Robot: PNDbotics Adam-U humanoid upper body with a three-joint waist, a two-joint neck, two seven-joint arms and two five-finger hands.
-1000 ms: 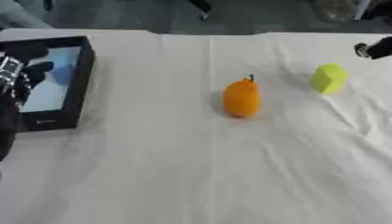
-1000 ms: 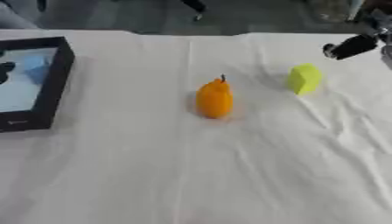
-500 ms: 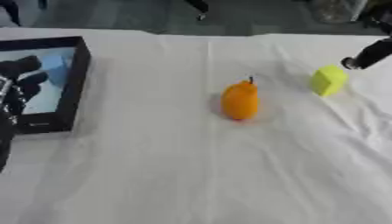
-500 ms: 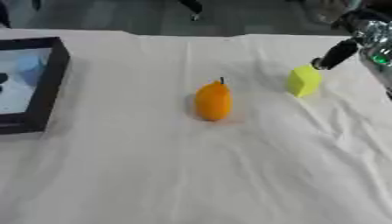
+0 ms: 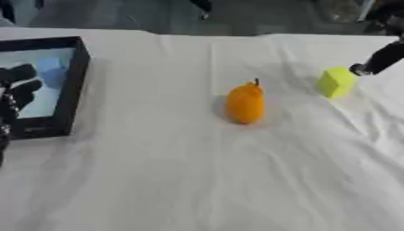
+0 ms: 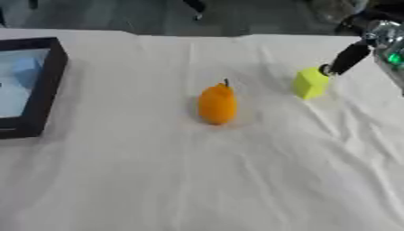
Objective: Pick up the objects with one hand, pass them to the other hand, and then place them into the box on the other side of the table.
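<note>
While my right hand (image 6: 347,57) reaches in from the upper right, one dark finger tip hovers above the top corner of the yellow block (image 6: 310,83); I cannot tell how the rest of the fingers are set. That block sits right of the orange pear-shaped fruit (image 6: 217,104), which stands upright mid-tabletop (image 5: 236,180) with bare white cloth all around it. Far left of the fruit lies the black-walled box (image 5: 72,85), its blue floor showing a blue item, close to the tabletop's left edge. My left hand (image 5: 17,88) hangs over the box's near corner, fingers relaxed and spread. Compared with a second ago, the right hand has come down closer to the block, still above it; fruit and block have stayed put.
</note>
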